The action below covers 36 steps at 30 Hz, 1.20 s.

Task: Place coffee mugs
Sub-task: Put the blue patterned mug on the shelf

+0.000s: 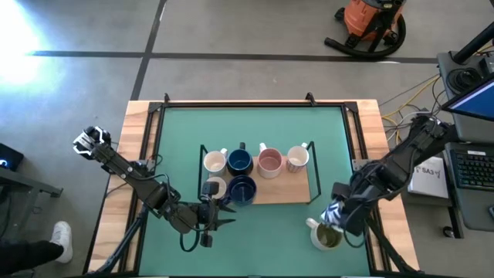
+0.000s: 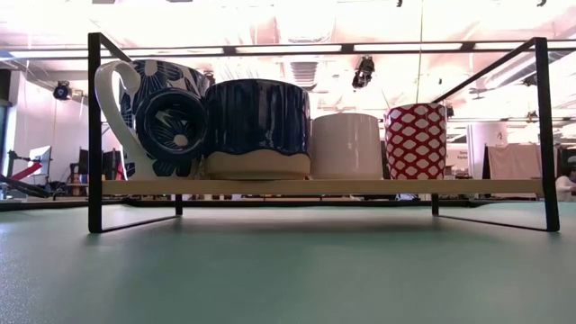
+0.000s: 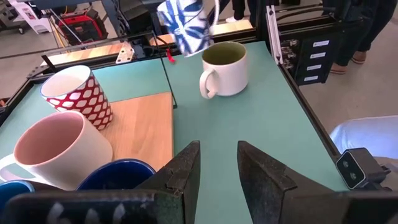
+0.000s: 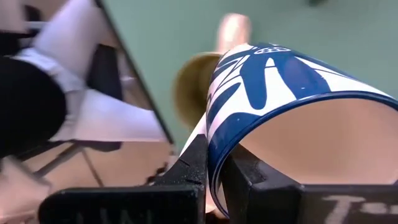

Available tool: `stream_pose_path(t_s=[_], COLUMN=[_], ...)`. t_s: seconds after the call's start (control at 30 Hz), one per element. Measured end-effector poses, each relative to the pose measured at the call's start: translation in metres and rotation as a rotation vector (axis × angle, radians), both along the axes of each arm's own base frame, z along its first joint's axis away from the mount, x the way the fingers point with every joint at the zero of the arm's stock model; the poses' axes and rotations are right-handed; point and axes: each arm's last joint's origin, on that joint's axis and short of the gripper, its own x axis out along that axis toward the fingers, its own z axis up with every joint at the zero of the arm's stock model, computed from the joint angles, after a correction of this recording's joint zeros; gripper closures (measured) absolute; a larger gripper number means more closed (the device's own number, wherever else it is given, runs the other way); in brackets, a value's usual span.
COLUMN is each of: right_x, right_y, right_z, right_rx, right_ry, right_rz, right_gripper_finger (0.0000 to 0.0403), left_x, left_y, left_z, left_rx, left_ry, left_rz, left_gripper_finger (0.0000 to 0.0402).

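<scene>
A wooden shelf (image 1: 292,190) on a black wire frame stands mid-table with several coffee mugs on it: white (image 1: 214,162), navy (image 1: 240,161), pink (image 1: 269,161) and red-patterned (image 1: 298,158) at the back, and a white-lined one (image 1: 214,188) and a navy one (image 1: 242,189) in front. Right of the shelf, near the front, a white mug with an olive inside (image 1: 326,236) stands on the mat. Just above it my right gripper (image 1: 337,211) is shut on a blue-and-white patterned mug (image 4: 292,87). My left gripper (image 3: 217,168) stands open and empty at the shelf's near left corner. My right gripper pinches the patterned mug's wall at the rim (image 4: 214,146), one finger inside the mug and one outside. The fingers slant down from above. The mug (image 3: 186,25) hangs tilted and lifted clear, over the olive-lined mug (image 3: 224,67).
Black rails (image 1: 355,131) and wooden strips edge the green mat. Bare mat lies in front of the shelf and behind it. A desk with a keyboard (image 1: 471,166) stands off the table's right side; a shop vacuum (image 1: 370,23) is on the floor beyond.
</scene>
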Motion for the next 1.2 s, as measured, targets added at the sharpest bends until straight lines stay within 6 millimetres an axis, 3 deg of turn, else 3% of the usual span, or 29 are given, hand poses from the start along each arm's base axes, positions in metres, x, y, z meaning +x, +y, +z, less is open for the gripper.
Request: stream_pose_path(t_s=[0.4, 0.6, 0.87, 1.2], right_x=[0.027, 0.044, 0.068, 0.096], right_y=[0.049, 0.064, 0.06, 0.035], right_z=[0.003, 0.012, 0.025, 0.02], right_rx=[0.076, 0.0, -0.21, -0.432], right_ry=[-0.243, -0.361, -0.413, -0.328], right_rz=[0.226, 0.346, 0.414, 0.429], right_gripper_finger=[0.039, 0.039, 0.039, 0.039], left_x=[0.0, 0.0, 0.0, 0.0], left_y=[0.0, 0.0, 0.0, 0.0], left_z=[0.0, 0.0, 0.0, 0.0], left_rx=[-0.001, -0.001, -0.002, -0.003], left_ry=[-0.001, -0.001, -0.003, -0.004], left_rz=[0.0, 0.0, 0.0, 0.0], left_gripper_finger=[0.0312, 0.0312, 0.0312, 0.0312])
